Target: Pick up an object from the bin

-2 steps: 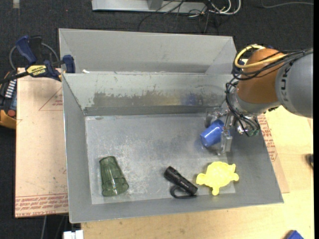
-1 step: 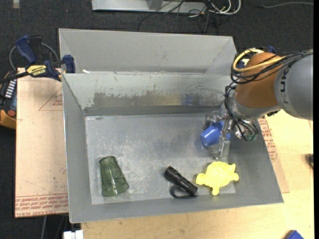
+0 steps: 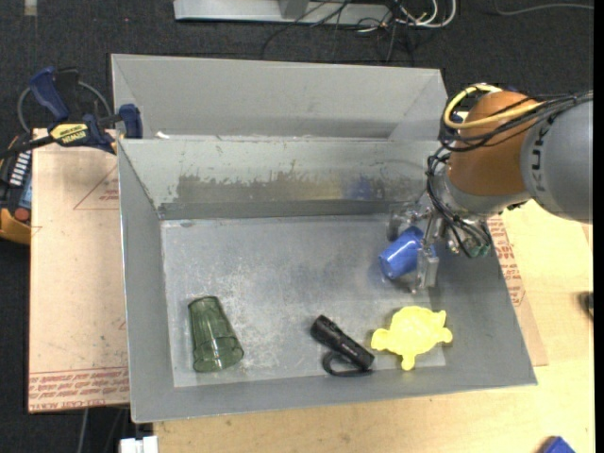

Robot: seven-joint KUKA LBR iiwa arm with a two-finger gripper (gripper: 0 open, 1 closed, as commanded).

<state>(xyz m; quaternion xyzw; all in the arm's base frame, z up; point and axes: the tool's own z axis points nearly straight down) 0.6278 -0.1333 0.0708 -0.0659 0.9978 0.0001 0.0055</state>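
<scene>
Clearly, the tool (image 3: 416, 253) is closed round a small blue object (image 3: 398, 257), near a yellow toy (image 3: 411, 336) in the bin (image 3: 283, 281).

even light from above, soft shadows, dull sheen on the bin (image 3: 283, 163).

You're in a robotics lab.
A grey metal bin (image 3: 142, 225) sits on your pale bench (image 3: 562, 385), a robot arm (image 3: 566, 159) reaches in, and loose cables (image 3: 420, 8) trail over dark carpet (image 3: 85, 17) behind.
</scene>
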